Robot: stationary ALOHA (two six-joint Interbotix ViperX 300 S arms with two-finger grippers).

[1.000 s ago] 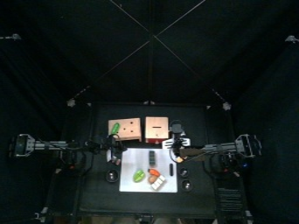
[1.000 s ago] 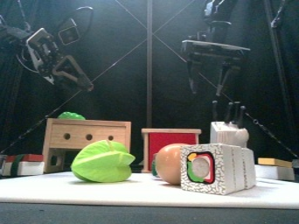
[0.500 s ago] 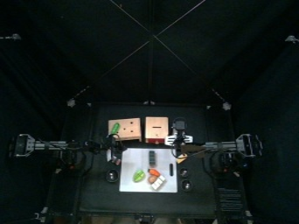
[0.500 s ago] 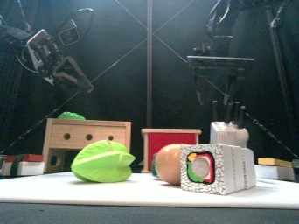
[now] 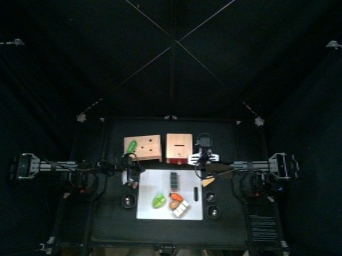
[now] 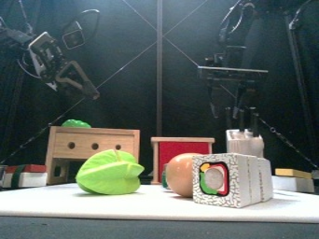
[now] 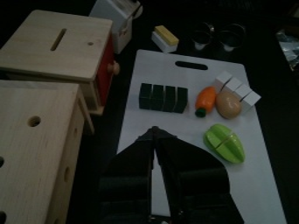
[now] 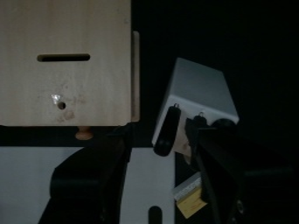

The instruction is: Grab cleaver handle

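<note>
Above the knife block: right gripper [image 8: 158,188], jaws spread wide, holding nothing.
Cleaver handle [image 8: 169,131]: upright in the white knife block [image 8: 201,91], between the 2 jaws.
Left gripper [image 7: 156,179]: resting, shut, empty.
Progress: aligned; descent and closing left.

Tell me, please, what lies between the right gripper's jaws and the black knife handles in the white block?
Nothing: in the right wrist view the right gripper hangs directly over the black knife handles in the white knife block, the stretch bare.
</note>
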